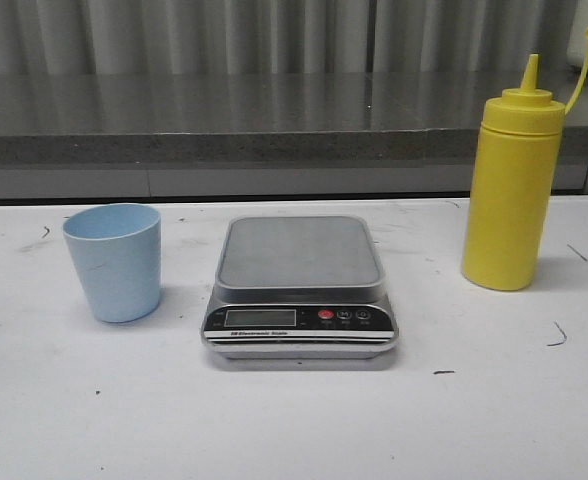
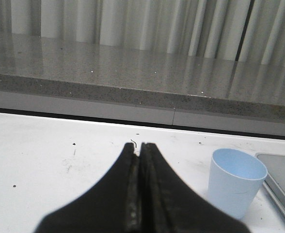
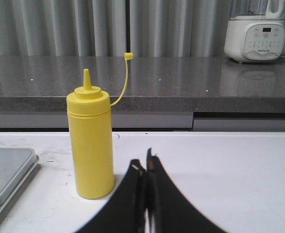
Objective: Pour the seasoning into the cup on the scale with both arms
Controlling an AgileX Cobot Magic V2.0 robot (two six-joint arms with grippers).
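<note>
The scale [image 1: 300,292] sits in the middle of the white table [image 1: 294,420], nothing on its plate. The blue cup [image 1: 113,261] stands upright to its left & the yellow seasoning bottle [image 1: 509,190] stands to its right w/ cap off, both apart from it. Left gripper [image 2: 139,148] is clenched tight, holding nothing, near the cup. Right gripper [image 3: 143,162] is clenched too, empty, near the bottle.

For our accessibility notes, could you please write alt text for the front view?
A silver digital scale sits empty at the middle of a white table, with a light blue cup standing to its left and a tall yellow squeeze bottle, cap off and sticking up on its tether, to its right. A grey counter runs behind; no gripper is visible.
</note>
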